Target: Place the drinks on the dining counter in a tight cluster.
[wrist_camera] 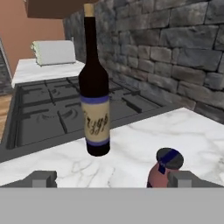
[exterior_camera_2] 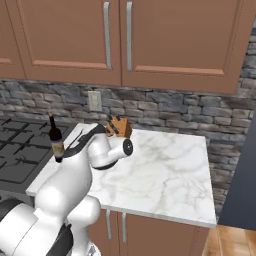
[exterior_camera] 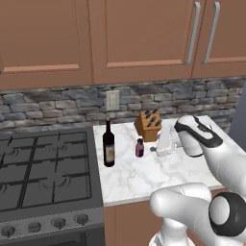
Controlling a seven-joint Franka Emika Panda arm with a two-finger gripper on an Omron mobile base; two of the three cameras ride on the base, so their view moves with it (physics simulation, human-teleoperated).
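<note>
The tall dark wine bottle (exterior_camera: 109, 144) (exterior_camera_2: 56, 139) (wrist_camera: 94, 96) with a cream label stands upright on the small marble counter (exterior_camera: 153, 175), close to the stove. The tiny purple-brown bottle (exterior_camera: 140, 148) (wrist_camera: 164, 171) stands to its right. My gripper (exterior_camera: 156, 149) (wrist_camera: 113, 179) is low over the counter, just right of the tiny bottle and pointing toward both bottles. It is open, with nothing between its fingers. In the hand view the tiny bottle sits just inside one fingertip (wrist_camera: 183, 178). The water bottle and the dining counter are out of view.
A wooden knife block (exterior_camera: 148, 125) (exterior_camera_2: 119, 127) stands at the back, by the stone backsplash (exterior_camera: 57, 108). A gas stove (exterior_camera: 43, 168) adjoins the counter on the left. A white appliance (wrist_camera: 53, 51) sits on a counter beyond the stove. Wooden cabinets (exterior_camera: 120, 38) hang above.
</note>
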